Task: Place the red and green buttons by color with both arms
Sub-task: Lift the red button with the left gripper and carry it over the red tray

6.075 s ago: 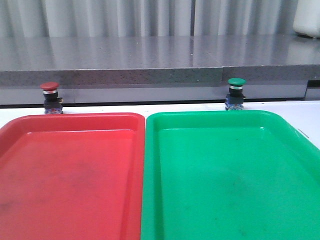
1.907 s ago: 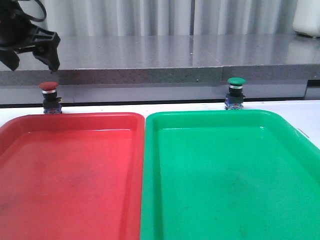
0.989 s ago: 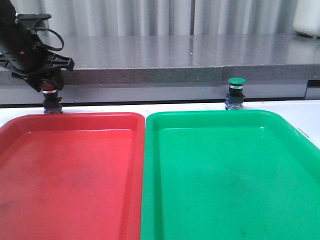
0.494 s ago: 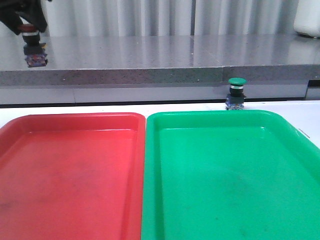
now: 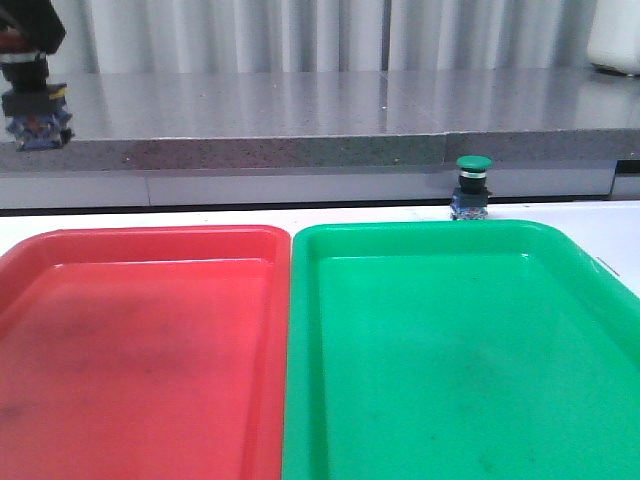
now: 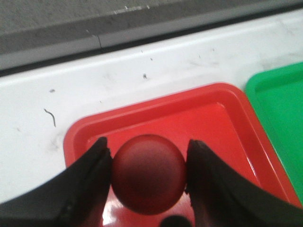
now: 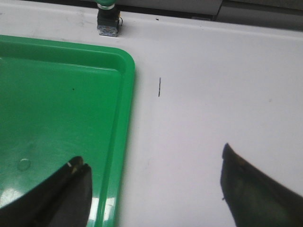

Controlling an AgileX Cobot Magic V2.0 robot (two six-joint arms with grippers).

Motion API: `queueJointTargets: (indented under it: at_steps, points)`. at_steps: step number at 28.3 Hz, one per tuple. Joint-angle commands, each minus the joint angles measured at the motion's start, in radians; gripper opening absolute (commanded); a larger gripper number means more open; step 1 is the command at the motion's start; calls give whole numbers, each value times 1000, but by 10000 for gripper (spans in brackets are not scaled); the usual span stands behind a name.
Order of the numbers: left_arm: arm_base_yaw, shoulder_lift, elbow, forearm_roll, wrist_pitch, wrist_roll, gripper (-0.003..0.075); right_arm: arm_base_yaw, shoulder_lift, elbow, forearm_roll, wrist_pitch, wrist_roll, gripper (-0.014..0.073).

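We see two trays side by side, the left tray touching the right tray. One button stands just behind the right tray; another hangs above, far left.

Two push-buttons, one red button, one green button, two trays, red tray, green tray

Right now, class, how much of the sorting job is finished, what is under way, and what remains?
Nothing is sorted yet: the red tray and green tray both lie bare. In hand: the left claw grips the red button, held in the air above the red tray. Left: set it down there, then the green button, standing on the table behind the green tray, with the right claw open and apart from it.
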Motion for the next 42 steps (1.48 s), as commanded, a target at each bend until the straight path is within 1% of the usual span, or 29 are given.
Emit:
queueJointTargets:
  at_steps: [1, 3, 8, 14, 19, 27, 28, 29, 31, 32, 34, 35, 38, 42]
  points:
    - [-63, -61, 69, -13, -85, -1, 239, -7, 0, -35, -10, -64, -11, 579]
    - [-101, -57, 125, -27, -110, -1, 239, -7, 0, -35, -10, -64, -11, 579]
    - [-180, -12, 239, -41, -248, -1, 239, -7, 0, -35, -10, -64, -11, 579]
    - [-190, 90, 261, -43, -346, -1, 239, -7, 0, -35, -10, -64, -11, 579]
    - [-190, 139, 261, -43, -368, -1, 239, -7, 0, -35, -10, -64, -11, 579]
    - [-190, 141, 261, -43, -364, -1, 251, -7, 0, -35, -10, -64, -11, 579]
    - [-190, 141, 261, -43, -364, -1, 270, -7, 0, -35, -10, -64, -11, 579]
    - [-190, 141, 261, -43, -364, -1, 313, -7, 0, -35, -10, -64, -11, 579]
    - [-190, 141, 261, -43, -364, -1, 407, -7, 0, -35, -10, -64, -11, 579]
    - [-190, 141, 261, -43, -364, -1, 475, -7, 0, -35, -10, -64, -11, 579]
    - [-190, 139, 253, -43, -357, -1, 557, -7, 0, -35, -10, -64, -11, 579]
    - [-190, 135, 245, -43, -343, -1, 575, -7, 0, -35, -10, -64, -11, 579]
    - [-190, 83, 200, -18, -251, -1, 575, -7, 0, -35, -10, -64, -11, 579]
    - [-190, -69, 176, -18, -205, -1, 575, -7, 0, -35, -10, -64, -11, 579]
